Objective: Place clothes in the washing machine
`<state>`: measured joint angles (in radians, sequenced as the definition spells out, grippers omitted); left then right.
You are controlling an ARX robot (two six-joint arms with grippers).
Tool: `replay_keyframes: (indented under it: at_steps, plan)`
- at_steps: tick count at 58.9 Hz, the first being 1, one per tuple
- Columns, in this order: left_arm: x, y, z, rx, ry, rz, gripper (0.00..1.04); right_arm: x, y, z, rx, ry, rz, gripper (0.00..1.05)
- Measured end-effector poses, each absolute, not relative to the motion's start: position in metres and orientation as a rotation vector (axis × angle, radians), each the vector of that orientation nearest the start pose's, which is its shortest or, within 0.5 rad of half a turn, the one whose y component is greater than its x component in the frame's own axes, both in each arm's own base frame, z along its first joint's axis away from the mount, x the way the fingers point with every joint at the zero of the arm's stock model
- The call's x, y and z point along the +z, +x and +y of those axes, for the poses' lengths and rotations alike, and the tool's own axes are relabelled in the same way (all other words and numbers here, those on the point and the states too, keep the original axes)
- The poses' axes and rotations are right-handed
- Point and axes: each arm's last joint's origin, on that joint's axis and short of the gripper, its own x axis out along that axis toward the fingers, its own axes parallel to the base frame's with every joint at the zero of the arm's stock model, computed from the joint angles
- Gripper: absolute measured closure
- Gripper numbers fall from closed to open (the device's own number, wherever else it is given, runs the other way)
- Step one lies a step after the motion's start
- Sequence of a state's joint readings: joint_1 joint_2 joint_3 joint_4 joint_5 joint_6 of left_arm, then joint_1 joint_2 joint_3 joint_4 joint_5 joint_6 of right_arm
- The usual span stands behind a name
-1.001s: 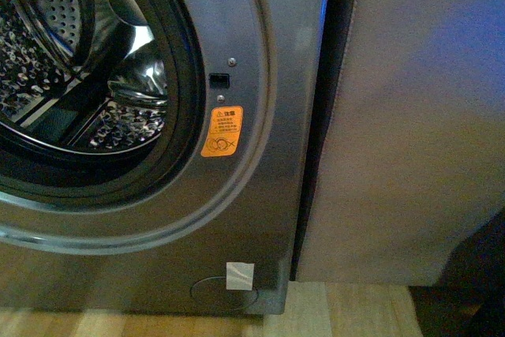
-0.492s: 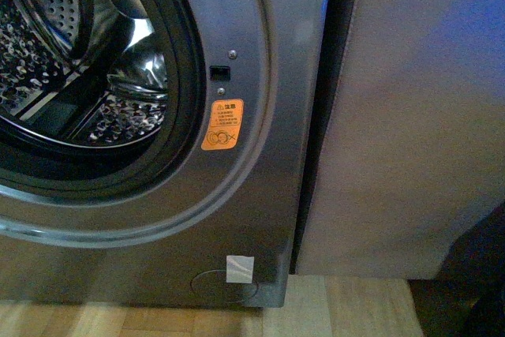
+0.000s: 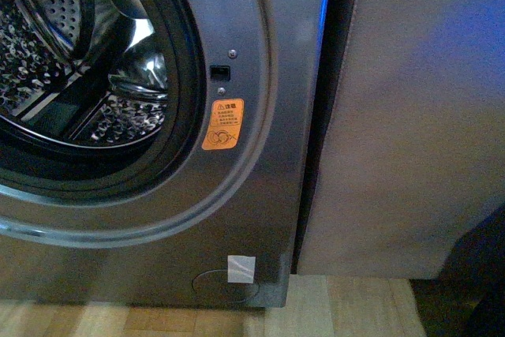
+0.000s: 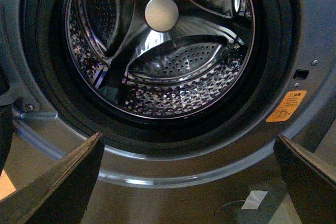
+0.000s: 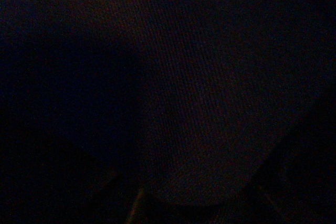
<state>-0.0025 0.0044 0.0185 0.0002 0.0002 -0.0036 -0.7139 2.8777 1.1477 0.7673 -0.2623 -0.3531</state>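
Grey panel beside washing machine

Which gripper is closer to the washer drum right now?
Left, seemingly. The left gripper faces the drum, fingers spread before it. The right wrist view is dark; the right gripper's place is unknown.

Front and left wrist views closely face the washing machine.

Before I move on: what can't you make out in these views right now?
Right wrist view: dark, so nothing readable, the right pincer's state included.
Front view: drum cut off by the left and top edges.
Front view: dark shape in the lower right corner, cut by the edge; cannot be identified.
Orange sticker: print too small in both views.
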Motion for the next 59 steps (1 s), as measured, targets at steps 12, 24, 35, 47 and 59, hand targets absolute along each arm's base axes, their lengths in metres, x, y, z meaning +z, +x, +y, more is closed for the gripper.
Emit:
replay_keyframes:
  at_steps: [12, 24, 35, 47, 59]
  plan:
    - [0.169, 0.097, 0.0, -0.003, -0.004, -0.014, 0.07, -0.058, 0.275, -0.229, -0.242, 0.017, 0.645, 0.99]
    - [0.169, 0.097, 0.0, -0.003, -0.004, -0.014, 0.07, 0.065, 0.253, -0.203, -0.142, -0.054, 0.38, 0.99]
    - [0.169, 0.097, 0.0, -0.003, -0.004, -0.014, 0.07, 0.178, 0.241, -0.181, -0.089, -0.155, 0.122, 0.99]
    - [0.169, 0.097, 0.0, -0.003, -0.004, -0.014, 0.07, 0.273, 0.235, -0.154, -0.036, -0.231, -0.081, 0.99]
    - [0.169, 0.097, 0.0, -0.003, -0.004, -0.014, 0.07, 0.408, 0.244, -0.103, 0.067, -0.278, -0.32, 0.99]
